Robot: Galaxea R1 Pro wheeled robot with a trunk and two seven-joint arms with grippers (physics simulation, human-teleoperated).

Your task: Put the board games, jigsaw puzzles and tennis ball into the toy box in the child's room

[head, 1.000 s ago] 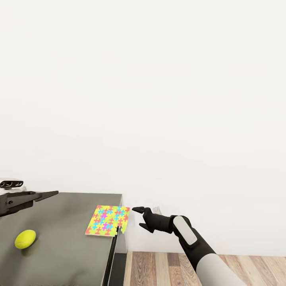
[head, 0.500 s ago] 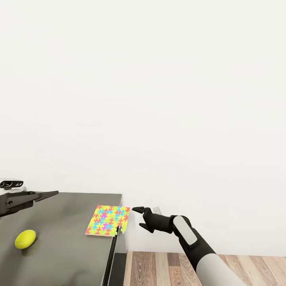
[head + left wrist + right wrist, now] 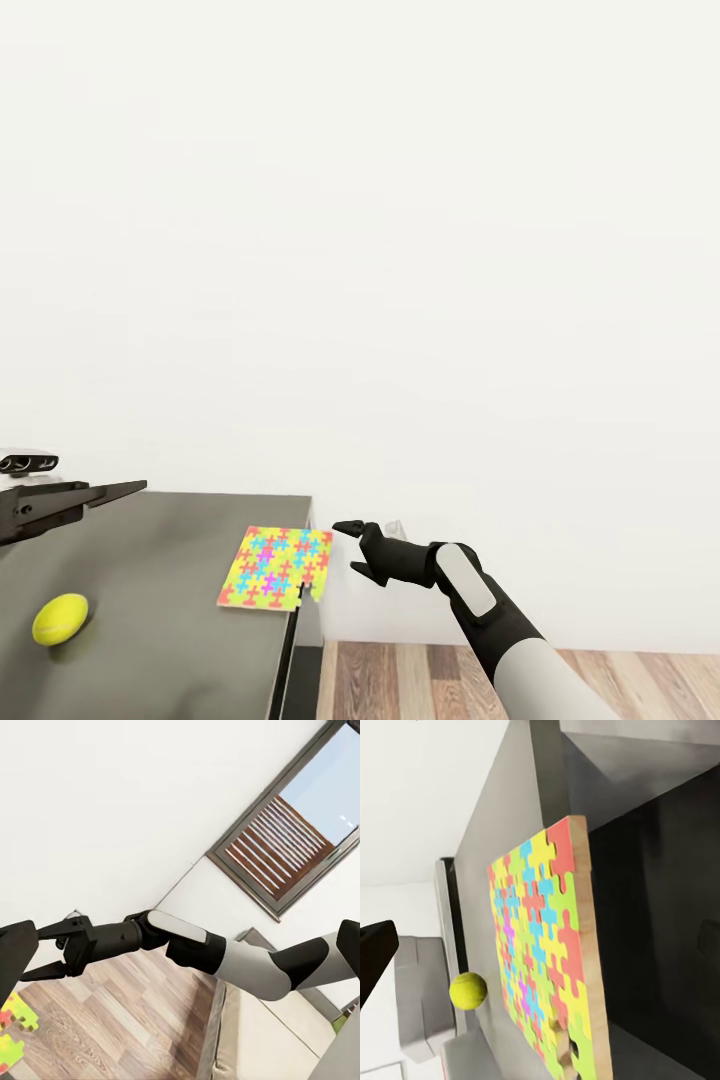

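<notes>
Right gripper (image 3: 347, 548): your jaws stand apart, empty.
Puzzle (image 3: 275, 581): just beside your right gripper, overhanging the table (image 3: 150, 600) edge.
Ball (image 3: 60, 618): well beyond the puzzle.
Left gripper: empty.

We see the dark grey worktop (image 3: 170, 560) ending at a corner against the white wall (image 3: 400, 250). A jigsaw puzzle (image 3: 276, 568) lies flat on it at the end edge, one corner jutting slightly past the side. The tennis ball (image 3: 60, 619) rests on the same surface, well apart from the puzzle. Beyond the end runs the wood plank floor (image 3: 400, 680).
</notes>
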